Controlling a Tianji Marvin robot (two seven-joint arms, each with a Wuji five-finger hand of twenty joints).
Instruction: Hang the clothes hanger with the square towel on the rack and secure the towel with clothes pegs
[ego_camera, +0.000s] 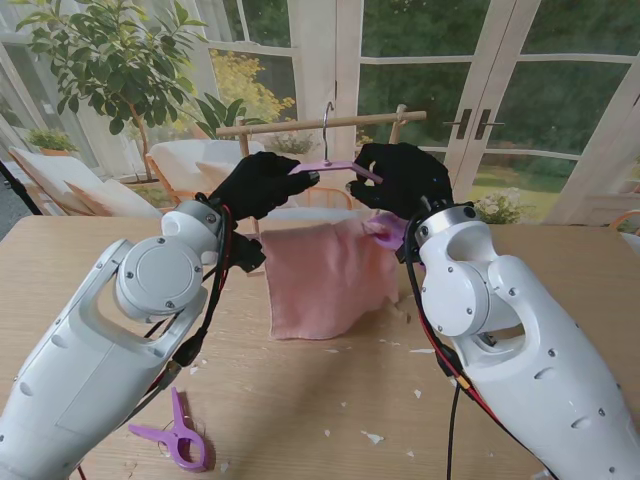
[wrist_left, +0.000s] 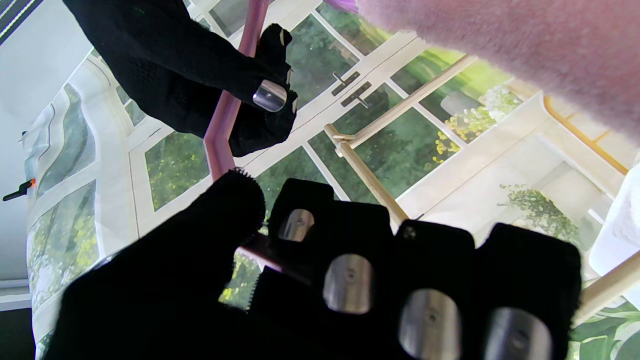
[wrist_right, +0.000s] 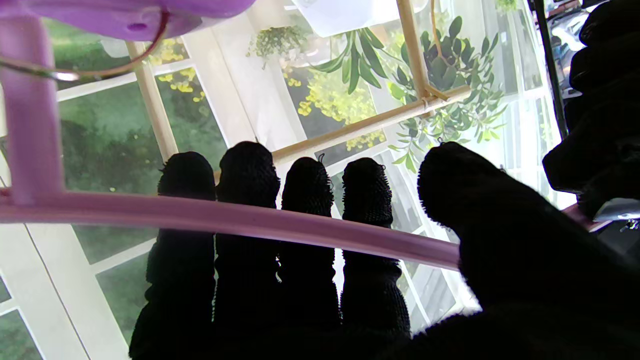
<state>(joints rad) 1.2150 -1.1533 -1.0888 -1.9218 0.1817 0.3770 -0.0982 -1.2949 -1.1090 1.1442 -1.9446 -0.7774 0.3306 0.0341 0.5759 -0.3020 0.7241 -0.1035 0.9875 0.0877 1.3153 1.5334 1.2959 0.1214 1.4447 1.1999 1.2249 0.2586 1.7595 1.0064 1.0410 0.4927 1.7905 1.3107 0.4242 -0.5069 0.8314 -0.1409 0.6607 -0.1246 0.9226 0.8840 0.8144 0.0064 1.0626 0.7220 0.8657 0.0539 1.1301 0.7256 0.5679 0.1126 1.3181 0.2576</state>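
A purple clothes hanger (ego_camera: 335, 166) is held up in front of the wooden rack (ego_camera: 320, 124), its metal hook (ego_camera: 326, 125) rising to the rack's bar. My left hand (ego_camera: 258, 184) is shut on the hanger's left arm, and my right hand (ego_camera: 402, 178) is closing on its right arm (wrist_right: 240, 220). A pink square towel (ego_camera: 328, 270) hangs from the hanger down to the table. A purple peg (ego_camera: 385, 232) sits at the towel's top right corner by my right wrist. Another purple peg (ego_camera: 175, 432) lies on the table near my left arm.
The wooden table (ego_camera: 320, 400) carries small white scraps (ego_camera: 372, 437) near me. Behind the rack stand glass doors, a potted plant (ego_camera: 100, 50) and garden chairs (ego_camera: 60, 180). The rack's bar and post (wrist_left: 370, 180) show in the left wrist view.
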